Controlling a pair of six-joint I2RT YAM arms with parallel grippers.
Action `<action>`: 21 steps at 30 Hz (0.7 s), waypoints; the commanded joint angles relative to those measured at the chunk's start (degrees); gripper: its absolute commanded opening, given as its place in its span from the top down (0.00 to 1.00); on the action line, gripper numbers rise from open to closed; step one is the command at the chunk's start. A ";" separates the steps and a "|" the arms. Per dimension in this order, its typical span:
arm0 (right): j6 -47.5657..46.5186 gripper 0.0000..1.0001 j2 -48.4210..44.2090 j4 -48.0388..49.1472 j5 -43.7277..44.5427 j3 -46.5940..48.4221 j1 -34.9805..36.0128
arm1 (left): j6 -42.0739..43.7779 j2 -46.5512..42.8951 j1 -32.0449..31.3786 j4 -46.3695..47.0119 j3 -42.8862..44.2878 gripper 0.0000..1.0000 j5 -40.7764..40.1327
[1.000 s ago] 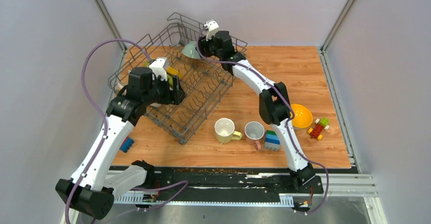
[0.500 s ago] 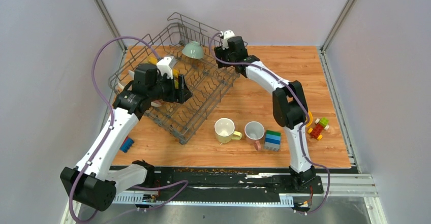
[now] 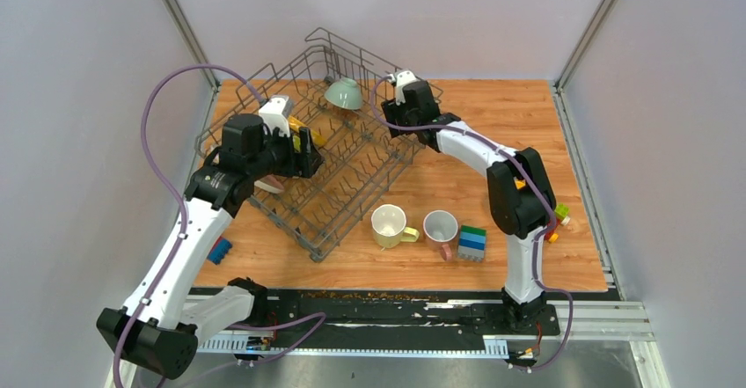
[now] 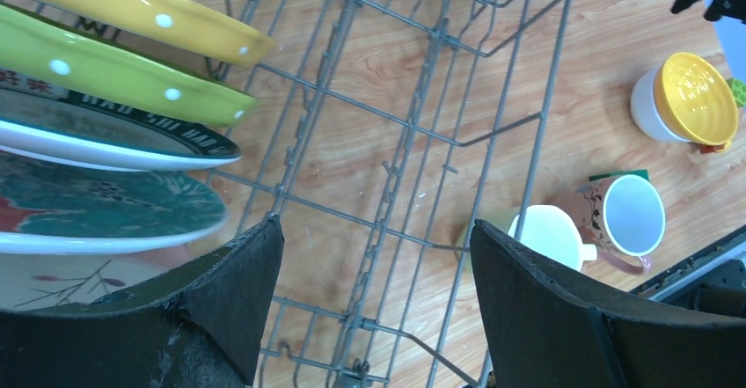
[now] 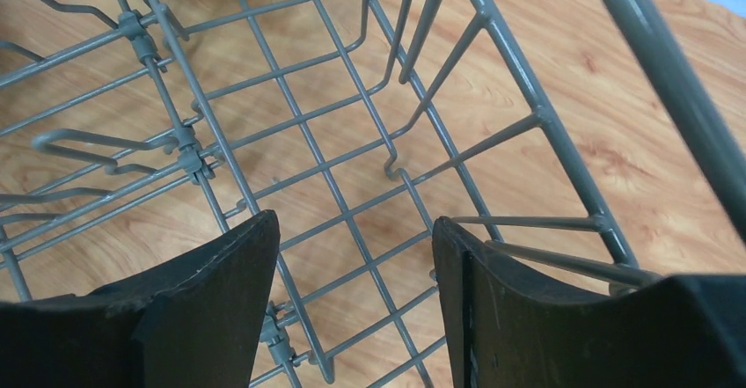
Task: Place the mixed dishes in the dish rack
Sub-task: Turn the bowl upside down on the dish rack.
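While the yellow mug [image 3: 388, 223] and pink-handled mug [image 3: 440, 226] are sitting before the dish rack [image 3: 343, 164], the left gripper [image 4: 374, 230] is hovering over it beside the standing plates [image 4: 114, 98], jaws spread and empty. Farther back, the right gripper [image 5: 352, 230] is hanging partly open and empty near the racked green bowl [image 3: 343, 95].

Right gripper [image 5: 352, 225] now off green bowl [image 3: 342, 94]

Matt grey metal-wire dish rack [image 3: 334, 168], glossy ceramic plates [image 4: 106, 76], smooth wood-grain table [image 3: 493, 124].
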 commanded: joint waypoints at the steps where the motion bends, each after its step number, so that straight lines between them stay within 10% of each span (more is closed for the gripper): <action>1: 0.27 0.34 -4.40 -5.14 5.62 -3.34 -3.04 | 1.36 -1.44 0.02 0.36 2.31 0.15 -2.56; 21: 3.93 0.45 17.98 -4.40 -3.75 33.77 3.51 | 1.55 -3.32 0.02 -0.57 2.83 0.14 -7.45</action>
